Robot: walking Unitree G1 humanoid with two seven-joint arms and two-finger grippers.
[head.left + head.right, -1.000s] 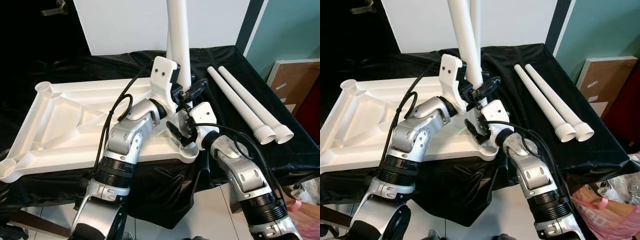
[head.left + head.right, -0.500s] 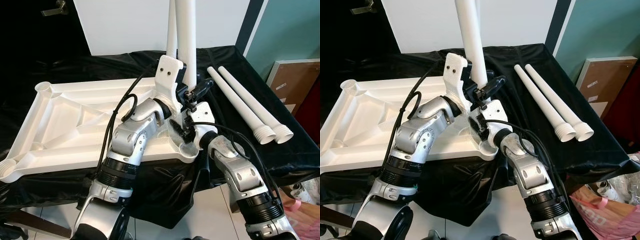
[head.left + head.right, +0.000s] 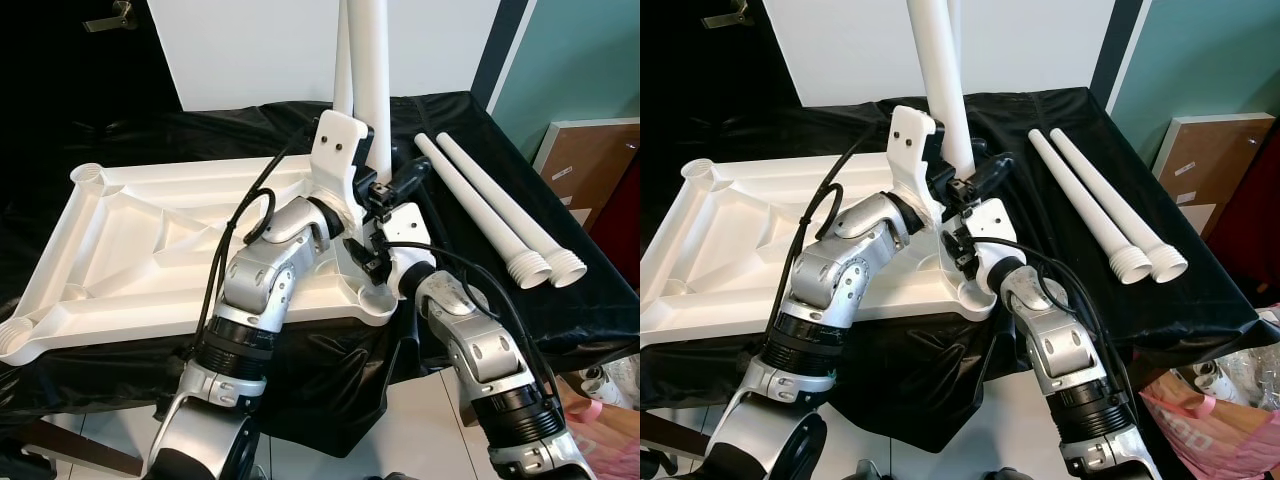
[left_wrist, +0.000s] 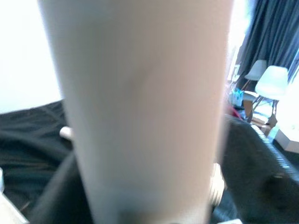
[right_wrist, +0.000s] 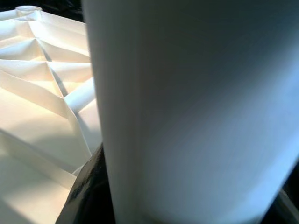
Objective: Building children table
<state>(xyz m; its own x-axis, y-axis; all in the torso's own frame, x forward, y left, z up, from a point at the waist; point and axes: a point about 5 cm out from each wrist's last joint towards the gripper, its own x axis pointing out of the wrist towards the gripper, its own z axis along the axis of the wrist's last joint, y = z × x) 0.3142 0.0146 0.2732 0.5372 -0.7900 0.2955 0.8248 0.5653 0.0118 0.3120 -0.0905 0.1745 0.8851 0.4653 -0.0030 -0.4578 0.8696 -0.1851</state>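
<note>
Upright, smooth white cylindrical leg (image 3: 371, 70) over ribbed tabletop (image 3: 130, 250).

The near right corner of the upturned white tabletop (image 3: 130, 250) is crowded: the upright table leg (image 3: 372, 90) rises there with a second upright leg (image 3: 344, 60) close behind it, and the left gripper (image 3: 375, 190) and right gripper (image 3: 368, 262) press in from both sides, leaving no gap to pass between them. The tabletop's ribbed underside to the left lies open from above, up to the corner sockets (image 3: 86, 174). On the right, the black cloth (image 3: 590, 310) is free only beyond the two loose legs (image 3: 495, 215), which lie side by side, touching, near the edge.
</note>
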